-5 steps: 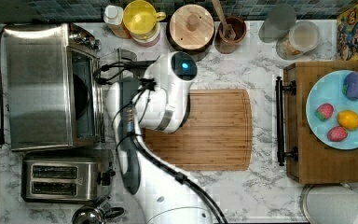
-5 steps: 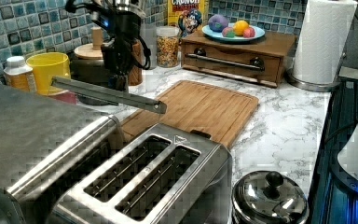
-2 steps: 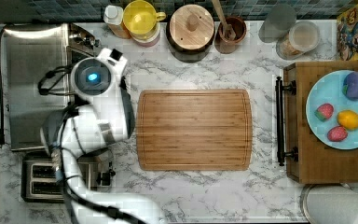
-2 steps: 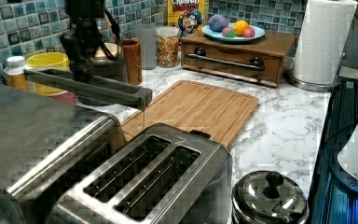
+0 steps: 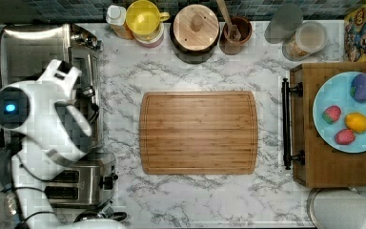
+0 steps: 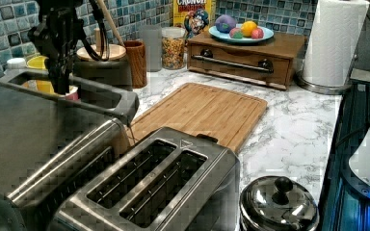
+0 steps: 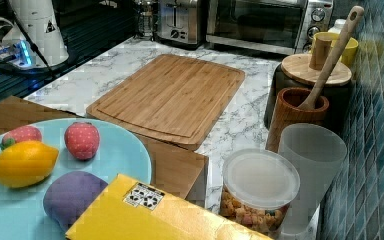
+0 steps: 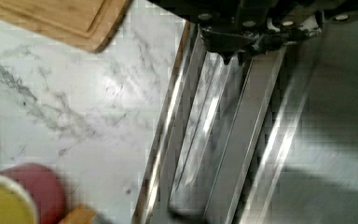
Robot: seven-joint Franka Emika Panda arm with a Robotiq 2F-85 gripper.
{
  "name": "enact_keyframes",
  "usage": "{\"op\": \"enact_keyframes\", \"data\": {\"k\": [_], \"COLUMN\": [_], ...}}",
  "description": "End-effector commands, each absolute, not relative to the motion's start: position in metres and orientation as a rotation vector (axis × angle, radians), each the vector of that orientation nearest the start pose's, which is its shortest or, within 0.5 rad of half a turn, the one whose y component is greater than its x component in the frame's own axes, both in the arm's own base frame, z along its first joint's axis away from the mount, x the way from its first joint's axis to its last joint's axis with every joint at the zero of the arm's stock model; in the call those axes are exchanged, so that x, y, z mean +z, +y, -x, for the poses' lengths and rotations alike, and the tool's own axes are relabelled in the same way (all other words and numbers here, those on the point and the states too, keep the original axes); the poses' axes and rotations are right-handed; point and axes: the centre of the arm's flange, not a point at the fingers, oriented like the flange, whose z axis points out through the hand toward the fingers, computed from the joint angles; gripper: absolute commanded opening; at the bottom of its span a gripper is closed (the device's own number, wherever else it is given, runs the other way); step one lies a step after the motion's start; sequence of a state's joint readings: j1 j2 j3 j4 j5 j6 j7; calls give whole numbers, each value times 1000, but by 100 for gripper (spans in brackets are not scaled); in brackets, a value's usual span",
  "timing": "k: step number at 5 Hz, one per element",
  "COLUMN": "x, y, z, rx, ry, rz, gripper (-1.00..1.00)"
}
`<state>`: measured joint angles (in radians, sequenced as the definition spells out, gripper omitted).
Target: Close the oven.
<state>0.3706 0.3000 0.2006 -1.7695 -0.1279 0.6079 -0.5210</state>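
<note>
Marble tabletop [image 5: 195,200]: cutting board [image 5: 198,132] in the middle, oven [image 5: 43,52] at the top view's left edge, two-slot toaster [image 6: 159,185] just beside it.

Oven: boxy stainless steel, heavy enough, I judge, to stay put under a push. In the right view [image 7: 267,22] it stands at the far end of the tabletop, and the glass door looks almost upright against the body.

Door: rigid glass panel in a metal frame, hinged at the bottom. Glass is the fragile part; I would keep contact off it. Polished steel probably slippery.

Handle [image 6: 84,94]: stiff metal bar along the door's free edge, the best place to push or hold, near its middle, so the door does not twist. In the left view the bar sits level with the oven's top, so little swing seems left.

Claw [image 6: 60,82]: pointing down at the bar's upper edge in the left view, touching or nearly so. Cannot tell if it is clenched or released; wrist view shows dark housing [image 8: 256,23] above steel strips.
</note>
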Motion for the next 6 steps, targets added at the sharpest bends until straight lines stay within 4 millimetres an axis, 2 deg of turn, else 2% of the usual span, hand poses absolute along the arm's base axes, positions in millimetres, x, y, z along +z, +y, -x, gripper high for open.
{"op": "enact_keyframes", "data": {"k": [1, 2, 3, 6], "x": [449, 515, 560, 560], "y": [360, 332, 300, 299], "z": [-556, -526, -508, -508], "rx": [-331, -471, -472, -472], "ry": [-484, -445, -467, -466], "rz": [3063, 2895, 2717, 2717], "gripper": [-100, -100, -100, -100]}}
